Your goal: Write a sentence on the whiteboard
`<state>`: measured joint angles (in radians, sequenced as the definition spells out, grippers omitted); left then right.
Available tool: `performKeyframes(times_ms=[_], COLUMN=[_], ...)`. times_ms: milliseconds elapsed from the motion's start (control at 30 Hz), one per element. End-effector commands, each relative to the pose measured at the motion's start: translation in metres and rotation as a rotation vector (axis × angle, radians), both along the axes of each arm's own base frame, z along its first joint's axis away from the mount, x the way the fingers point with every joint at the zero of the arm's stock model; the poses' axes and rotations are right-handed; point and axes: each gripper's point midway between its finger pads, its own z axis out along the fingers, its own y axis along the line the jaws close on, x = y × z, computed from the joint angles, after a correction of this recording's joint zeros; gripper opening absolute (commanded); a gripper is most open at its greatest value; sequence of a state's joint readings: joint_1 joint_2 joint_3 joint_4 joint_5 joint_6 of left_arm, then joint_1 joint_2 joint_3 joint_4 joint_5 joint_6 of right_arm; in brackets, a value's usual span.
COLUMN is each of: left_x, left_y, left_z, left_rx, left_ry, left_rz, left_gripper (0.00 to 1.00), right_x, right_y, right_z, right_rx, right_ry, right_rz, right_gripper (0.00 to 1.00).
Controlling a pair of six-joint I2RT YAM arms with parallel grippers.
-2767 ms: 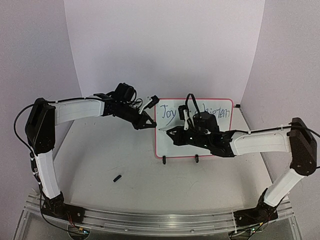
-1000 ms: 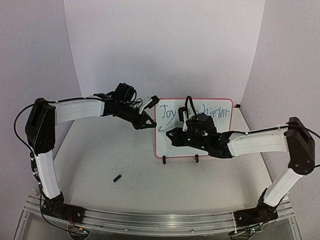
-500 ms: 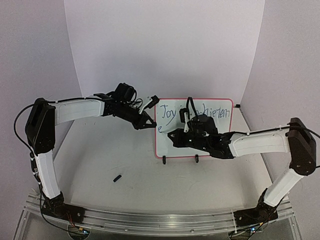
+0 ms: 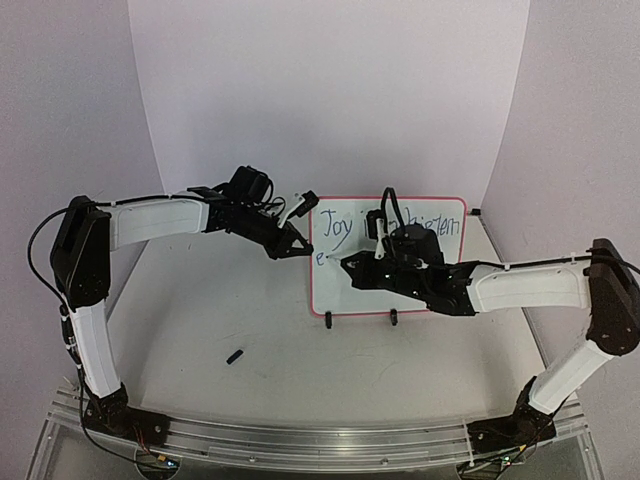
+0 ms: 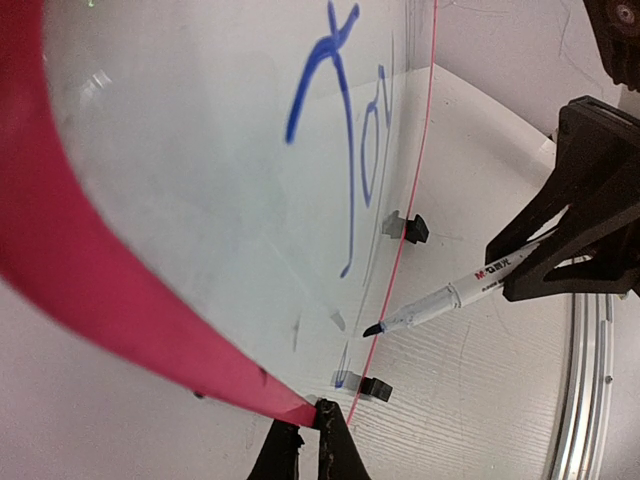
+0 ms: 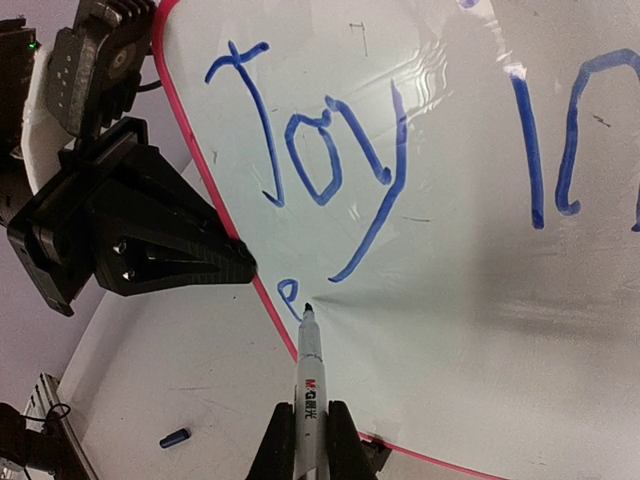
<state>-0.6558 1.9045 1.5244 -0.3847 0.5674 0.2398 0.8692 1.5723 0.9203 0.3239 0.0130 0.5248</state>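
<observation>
Starts a second line: a small blue e (image 6: 288, 293) now sits under "Joy", absent seconds earlier. Keeps the marker (image 6: 305, 350) clamped in the right gripper (image 6: 308, 425), tip just right of that letter on the whiteboard (image 4: 345, 300). Pinches the pink rim with the left gripper (image 5: 306, 448), steadying the board upright on the table (image 4: 220, 310). Leaves the sentence (image 4: 338, 230) unfinished, by the look of it.

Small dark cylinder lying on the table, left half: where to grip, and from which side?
Grip the small dark cylinder across its middle, straight down from above, jaws either side of its narrow width. It lies flat on the white table, long axis slanted, with nothing touching it, so a top-down pinch looks safest.
</observation>
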Motion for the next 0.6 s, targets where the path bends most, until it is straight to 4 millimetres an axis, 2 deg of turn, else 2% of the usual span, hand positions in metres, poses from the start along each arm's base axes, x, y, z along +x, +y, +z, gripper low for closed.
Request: performKeyframes(times_ms=[0, 367, 567], left_x=[-0.024, -0.024, -0.024], left_y=[0.013, 0.013, 0.013], left_z=[-0.039, -0.039, -0.039], left_rx=[0.160, 0.159, 0.160], left_ry=[0.054, 0.053, 0.053], left_rz=[-0.039, -0.038, -0.039], left_gripper=[0.00, 0.00, 0.00], right_x=[0.011, 0.014, 0.008], right_y=[0.000, 0.000, -0.009], right_z=[0.012, 0.007, -0.012], right_rx=[0.021, 0.009, -0.012], right_ry=[-0.030, -0.027, 0.017], right_rz=[-0.042, -0.059, -0.069], right_gripper=[0.00, 0.00, 0.00])
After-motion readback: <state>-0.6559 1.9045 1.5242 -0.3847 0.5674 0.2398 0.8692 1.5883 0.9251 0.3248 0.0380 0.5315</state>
